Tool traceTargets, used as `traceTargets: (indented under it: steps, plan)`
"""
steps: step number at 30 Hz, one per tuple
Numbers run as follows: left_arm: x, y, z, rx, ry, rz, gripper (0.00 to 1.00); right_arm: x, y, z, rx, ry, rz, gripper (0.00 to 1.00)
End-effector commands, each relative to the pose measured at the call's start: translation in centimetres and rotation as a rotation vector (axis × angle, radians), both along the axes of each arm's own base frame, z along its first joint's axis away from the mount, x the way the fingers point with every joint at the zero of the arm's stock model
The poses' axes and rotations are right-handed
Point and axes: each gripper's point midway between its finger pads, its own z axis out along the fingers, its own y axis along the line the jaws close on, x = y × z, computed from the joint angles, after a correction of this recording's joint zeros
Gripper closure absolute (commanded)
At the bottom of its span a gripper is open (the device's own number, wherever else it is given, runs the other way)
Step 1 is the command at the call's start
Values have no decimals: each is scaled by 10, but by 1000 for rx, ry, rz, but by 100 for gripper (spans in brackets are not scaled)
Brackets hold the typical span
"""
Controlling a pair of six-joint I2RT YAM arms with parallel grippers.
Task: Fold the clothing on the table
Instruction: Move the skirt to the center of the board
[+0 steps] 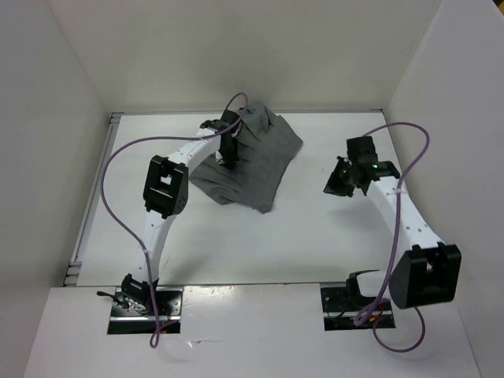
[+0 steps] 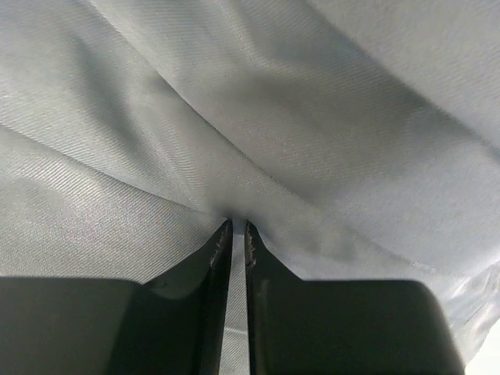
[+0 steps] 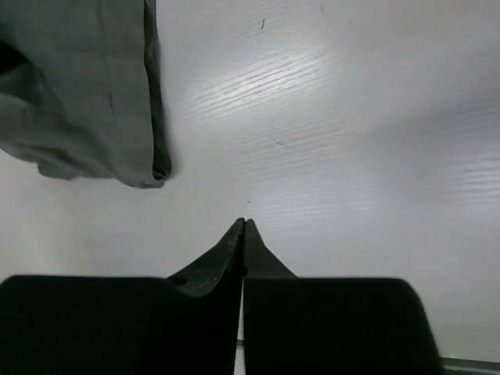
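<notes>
On the far left-centre part of the table (image 1: 315,236), the clothing (image 1: 256,157) is lying in a loose, uneven heap, its far portion humped up and its nearer portion spreading flatter, with the pleats running toward the arms. It is not yet lying in any neat fold.

The left gripper (image 2: 237,224) is pressing down into the left side of the garment. In its wrist view the fingers are drawn almost together, and creases in the grey cloth are converging right at the tips, so it is most likely pinching a ridge of fabric; the cloth is filling the whole view so closely that how much material is caught is hard to tell.

The right gripper (image 3: 243,224) is hanging over bare tabletop to the right of the garment, apart from it. Its fingertips are meeting with nothing between them, and a hemmed corner of the cloth is showing at the upper left of its own camera.

The step in hand looks like taking hold of the garment for the first fold or for spreading it flat. The next move is probably calling for the right arm to open, reach left to that nearby corner and grip it, so both arms can lift and draw the cloth taut without dragging the heap into a tighter bunch.
</notes>
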Motion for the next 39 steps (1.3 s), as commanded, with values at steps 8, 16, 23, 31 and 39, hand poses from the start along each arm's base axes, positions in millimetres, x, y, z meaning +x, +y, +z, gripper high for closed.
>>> traceTargets:
  steps: [8,16,23,31,39]
  plan:
    - [-2,17,12,68,-9,-8,82,123,54,-5,-87,-105,118,100]
    - [-37,22,-2,66,55,-29,82,215,88,-27,-67,-170,142,100]
    - [-45,25,-1,71,65,-29,82,256,127,-56,-34,-144,215,100]
    - [-47,21,-1,71,65,-38,82,253,143,-104,-93,-51,251,100]
    - [-26,24,11,83,8,-34,81,201,108,-147,-208,129,193,100]
